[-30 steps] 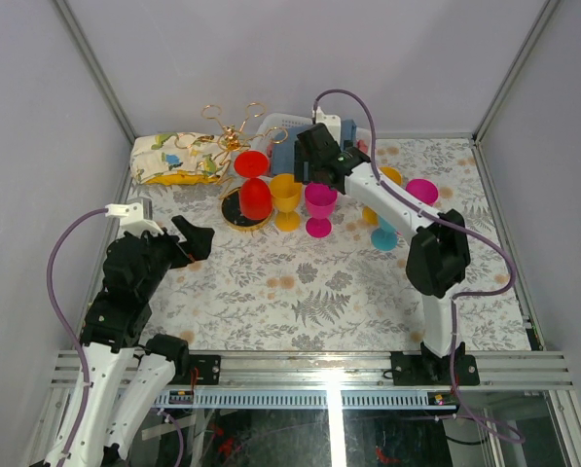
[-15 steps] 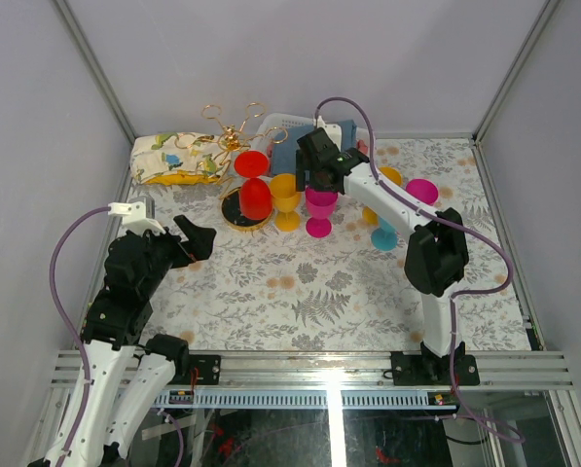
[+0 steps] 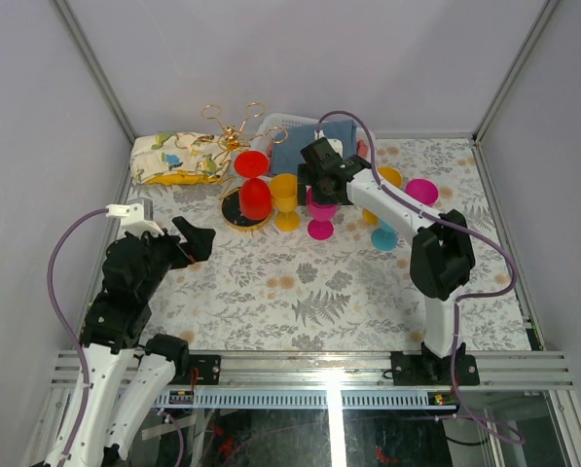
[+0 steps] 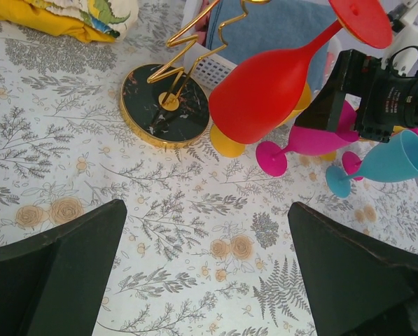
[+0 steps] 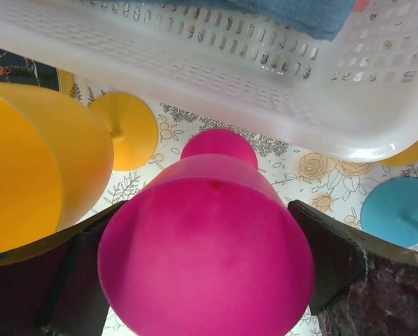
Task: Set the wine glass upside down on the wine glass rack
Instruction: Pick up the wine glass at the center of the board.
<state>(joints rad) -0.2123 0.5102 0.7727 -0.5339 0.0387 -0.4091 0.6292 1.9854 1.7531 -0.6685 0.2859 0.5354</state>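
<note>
A magenta wine glass point(image 3: 319, 216) stands upright on the floral table, its bowl point(image 5: 209, 245) between the fingers of my right gripper point(image 5: 205, 210). The jaws are open and straddle the bowl at its sides. The gold wire wine glass rack point(image 3: 234, 126) rises from a round dark base point(image 4: 165, 105) at the back left. A red glass point(image 4: 265, 87) hangs on it upside down. A yellow glass point(image 3: 285, 199) stands between the red and the magenta glass. My left gripper point(image 4: 207, 206) hovers open and empty over the table at the left.
A white plastic basket point(image 5: 216, 63) with a blue cloth stands right behind the magenta glass. A teal glass point(image 3: 384, 236), a second magenta glass point(image 3: 421, 190) and a second yellow one point(image 3: 391, 176) stand to the right. A folded patterned cloth point(image 3: 173, 161) lies at the back left.
My right gripper has come forward and down from above the basket, so that its open jaws now sit around the magenta glass's bowl. The left arm has stayed still.
</note>
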